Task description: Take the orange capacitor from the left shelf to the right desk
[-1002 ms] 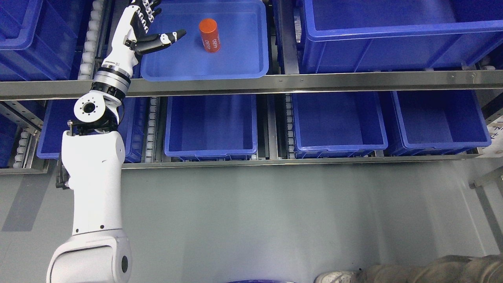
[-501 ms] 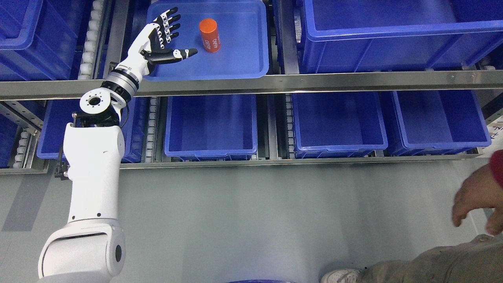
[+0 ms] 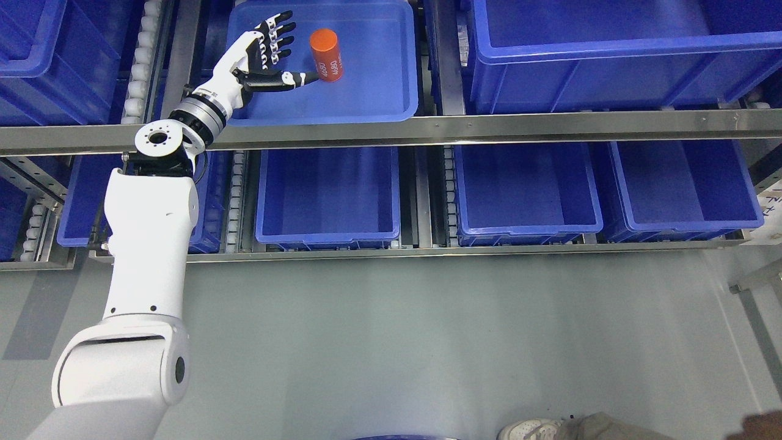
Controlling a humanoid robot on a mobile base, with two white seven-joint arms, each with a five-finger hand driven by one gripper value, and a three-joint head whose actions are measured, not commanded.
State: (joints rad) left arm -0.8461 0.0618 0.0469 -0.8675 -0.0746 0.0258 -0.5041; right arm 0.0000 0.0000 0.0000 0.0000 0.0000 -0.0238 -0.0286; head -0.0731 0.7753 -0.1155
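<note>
Left hand (image 3: 269, 58), fingers spread, thumb tip at the upright orange capacitor (image 3: 325, 55) in a shallow blue tray (image 3: 379, 104); open tray floor to its right.

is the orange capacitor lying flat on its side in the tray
No, the orange capacitor stands upright on the floor of the blue tray, its round top facing the camera, just right of the open left hand.

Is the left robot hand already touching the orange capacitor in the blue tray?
Cannot tell. In the head view the left robot hand is open; its thumb tip meets the orange capacitor outline, but no contact or gap shows plainly.
</note>
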